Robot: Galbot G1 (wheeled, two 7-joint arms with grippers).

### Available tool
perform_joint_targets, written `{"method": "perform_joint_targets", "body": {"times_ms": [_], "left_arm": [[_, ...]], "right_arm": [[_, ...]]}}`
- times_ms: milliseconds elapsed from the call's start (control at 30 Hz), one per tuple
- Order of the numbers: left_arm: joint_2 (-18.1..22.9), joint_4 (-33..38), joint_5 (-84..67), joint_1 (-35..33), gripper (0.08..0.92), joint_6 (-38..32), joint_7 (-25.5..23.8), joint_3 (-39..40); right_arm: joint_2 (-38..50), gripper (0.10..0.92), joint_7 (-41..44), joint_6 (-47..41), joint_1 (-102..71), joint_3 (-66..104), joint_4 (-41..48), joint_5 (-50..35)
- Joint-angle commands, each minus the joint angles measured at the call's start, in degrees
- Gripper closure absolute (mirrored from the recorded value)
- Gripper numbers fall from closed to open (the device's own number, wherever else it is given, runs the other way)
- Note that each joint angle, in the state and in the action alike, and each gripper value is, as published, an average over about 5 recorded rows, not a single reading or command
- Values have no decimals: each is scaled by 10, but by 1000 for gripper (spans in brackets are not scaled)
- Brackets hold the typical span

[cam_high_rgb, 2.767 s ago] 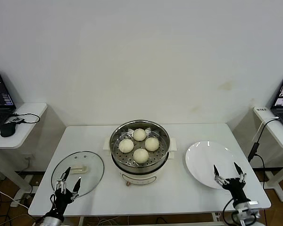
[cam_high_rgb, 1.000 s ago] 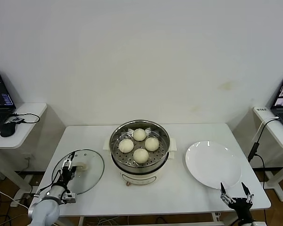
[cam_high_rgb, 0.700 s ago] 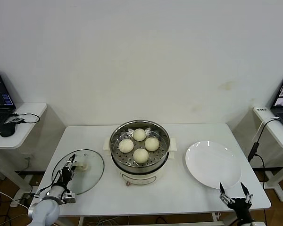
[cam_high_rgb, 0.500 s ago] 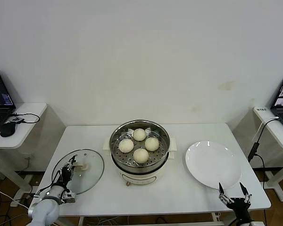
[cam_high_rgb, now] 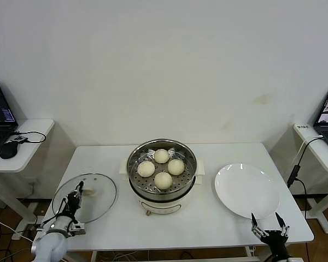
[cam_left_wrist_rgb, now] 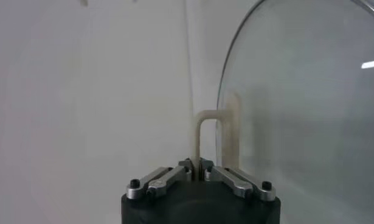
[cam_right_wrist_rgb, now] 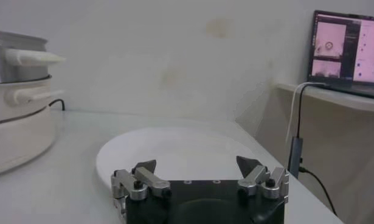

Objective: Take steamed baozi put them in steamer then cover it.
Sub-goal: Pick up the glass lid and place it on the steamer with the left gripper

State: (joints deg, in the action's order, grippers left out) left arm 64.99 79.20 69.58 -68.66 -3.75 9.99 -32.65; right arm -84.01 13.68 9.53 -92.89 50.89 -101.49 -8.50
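Inside steamer (cam_high_rgb: pixel 134 164): four baozi (cam_high_rgb: pixel 163 179).

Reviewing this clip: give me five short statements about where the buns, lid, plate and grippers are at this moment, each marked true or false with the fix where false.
1. All four steamed baozi sit inside the steamer. True.
2. The glass lid already covers the steamer. False: it is off to the robot's left of the steamer, in the left gripper's hold.
3. The left gripper is shut on the lid's cream handle. True.
4. The white plate holds one bun. False: no bun is on the plate.
5. The right gripper grips the plate's rim. False: it is open, at the table's near edge just short of the plate, touching nothing.
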Motion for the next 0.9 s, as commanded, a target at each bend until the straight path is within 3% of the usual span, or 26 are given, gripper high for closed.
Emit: {"method": "perform_joint_targets", "body": {"times_ms": [33,467,667,900], "left_arm": [[-15,144,-38,-69,858,41,0,-27],[-72,382,-140,-154,858,141,-91,-52],[-95,439,-159,-135,858,173,-111,0],[-113,450,-145,-74,858,217,-120,90]], "right_arm": [[0,203,0,-1,-3,-5,-9,7],[6,203,0,4,-28,-31,-40,39],[-5,203,-12,19,-32,-46,-41,88],[-27,203,-41,48,-39,-76,-33,161]]}}
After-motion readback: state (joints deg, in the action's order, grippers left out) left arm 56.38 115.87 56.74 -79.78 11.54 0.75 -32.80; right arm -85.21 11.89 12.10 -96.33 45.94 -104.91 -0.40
